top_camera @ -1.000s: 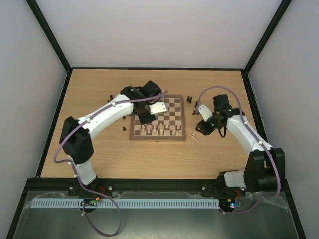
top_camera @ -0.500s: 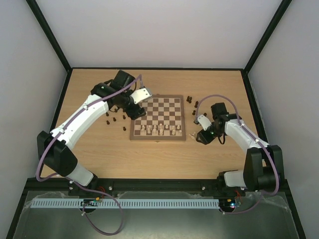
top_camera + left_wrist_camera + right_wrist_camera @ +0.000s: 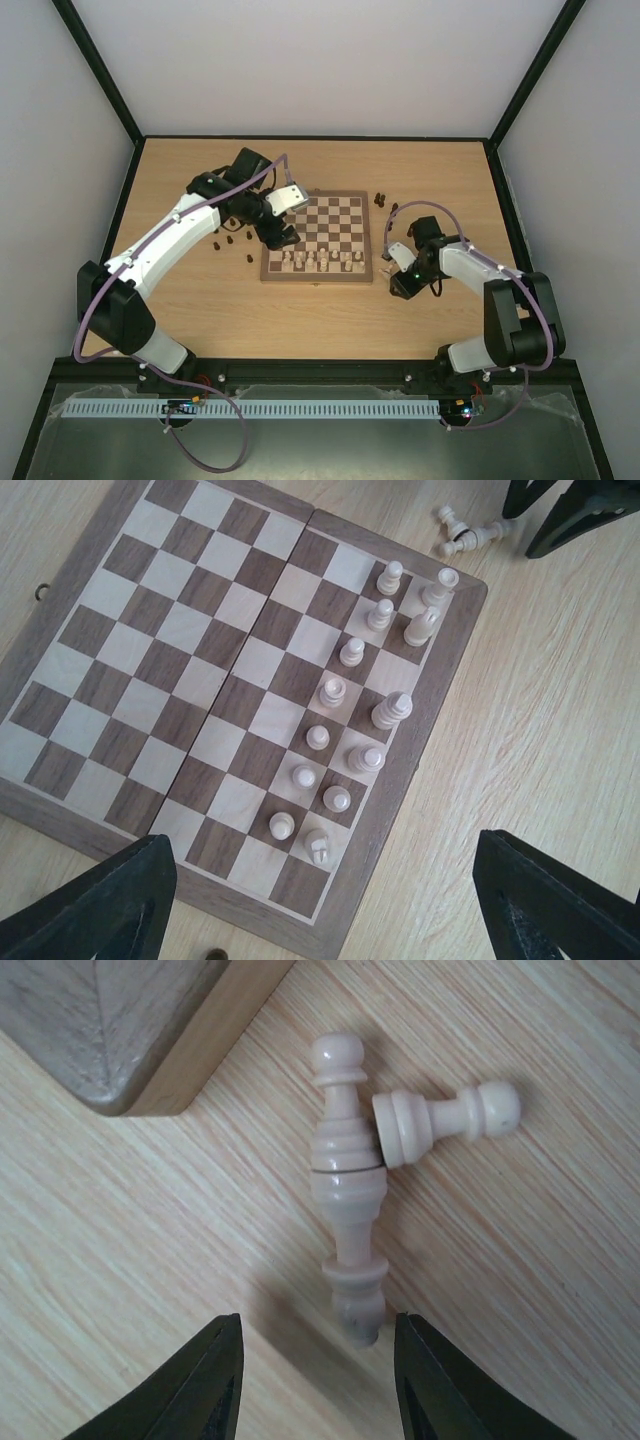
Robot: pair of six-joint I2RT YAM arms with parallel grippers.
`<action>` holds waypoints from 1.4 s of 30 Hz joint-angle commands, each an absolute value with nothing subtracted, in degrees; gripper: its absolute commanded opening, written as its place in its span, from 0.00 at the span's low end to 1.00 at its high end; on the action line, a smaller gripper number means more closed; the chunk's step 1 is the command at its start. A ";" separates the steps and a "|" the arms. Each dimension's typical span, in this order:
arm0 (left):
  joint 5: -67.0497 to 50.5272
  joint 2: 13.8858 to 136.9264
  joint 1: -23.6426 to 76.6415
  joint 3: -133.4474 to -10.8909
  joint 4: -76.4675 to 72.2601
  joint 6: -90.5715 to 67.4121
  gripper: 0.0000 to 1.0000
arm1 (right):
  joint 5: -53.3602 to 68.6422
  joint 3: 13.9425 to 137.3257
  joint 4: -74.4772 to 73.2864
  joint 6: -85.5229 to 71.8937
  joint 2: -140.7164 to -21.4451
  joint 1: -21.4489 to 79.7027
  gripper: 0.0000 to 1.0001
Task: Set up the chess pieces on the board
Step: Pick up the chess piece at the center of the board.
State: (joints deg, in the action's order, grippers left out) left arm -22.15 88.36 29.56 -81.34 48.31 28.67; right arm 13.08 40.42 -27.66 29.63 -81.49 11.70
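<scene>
The step in hand looks like the pick-up of a stray pale man. The right hand hangs low over the counter, just off the near right corner of the board. Its 2 fingers are parted on either side of the head of one of two pale pieces lying flat base to base. One finger is almost touching that head and the other is a little apart, so nothing is pinched yet. A pale pawn lies on its side with its base touching the two pieces near where their bases meet. The left hand hovers high above the board, spread wide and empty. On the board, the pale pieces stand in 2 rows at the near end, and some squares in the outer row look unfilled. The far ranks are bare. The dark pieces sit loose on the counter beside the board. The next move probably calls for the right hand to close squarely on the piece between its fingers without dragging the pawn, then lift it, turn it upright and set it on a free back-row square.
</scene>
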 commanded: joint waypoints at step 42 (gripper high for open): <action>-51.06 96.69 34.78 -76.30 57.76 39.48 0.82 | 29.49 45.77 -51.29 47.57 -72.98 15.55 0.07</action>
State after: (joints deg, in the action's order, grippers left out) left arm -46.78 96.31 34.13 -76.86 56.01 35.97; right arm 23.92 42.48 -42.89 41.47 -71.16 15.05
